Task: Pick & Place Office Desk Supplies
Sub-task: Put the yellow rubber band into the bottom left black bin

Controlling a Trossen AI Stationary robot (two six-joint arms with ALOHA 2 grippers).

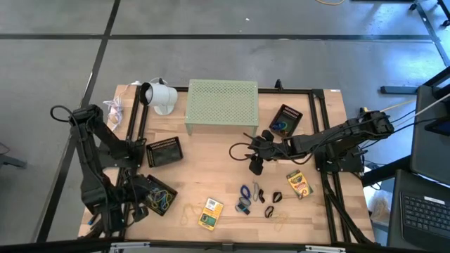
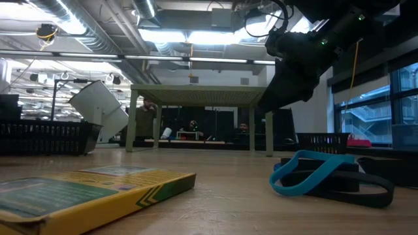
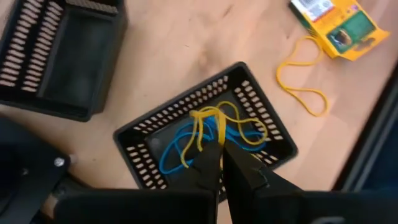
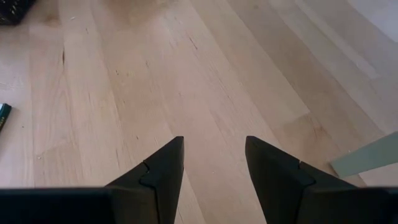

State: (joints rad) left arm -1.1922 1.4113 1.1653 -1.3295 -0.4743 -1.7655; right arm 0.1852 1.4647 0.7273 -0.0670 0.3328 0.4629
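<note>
High view: right end effector (image 1: pixel 256 167) hangs over bare table (image 1: pixel 211 169), just in front of the green perforated riser (image 1: pixel 221 105), w/ its fingers spread apart & nothing between them; right wrist view confirms, only wood grain in the gap. Loose supplies lie further from the riser than the end effector does, toward the table's near edge: blue rubber band (image 1: pixel 245 191), black binder clip (image 1: pixel 275 197), another small dark clip (image 1: pixel 268 211), tan rubber band (image 1: pixel 280 221). Crayon box (image 1: pixel 299 184) sits a bit to the right arm's side of that cluster; second yellow-green box (image 1: pixel 209 213) is further toward the left arm. So the coming move, prob., is a reach away from the riser & down; blue band is nearest, its long axis running roughly riser-to-near-edge. Right arm is clearly closer to the cluster than left.

Left end effector (image 3: pixel 221 163) is over the black basket (image 3: pixel 144 130) at the left near corner, well apart from the riser, pinched closed on a yellow rubber band (image 3: pixel 208 124) that drapes over blue bands (image 3: pixel 180 146) in the basket. Another yellow band (image 3: pixel 301 68) lies on the table beside that basket.
</note>
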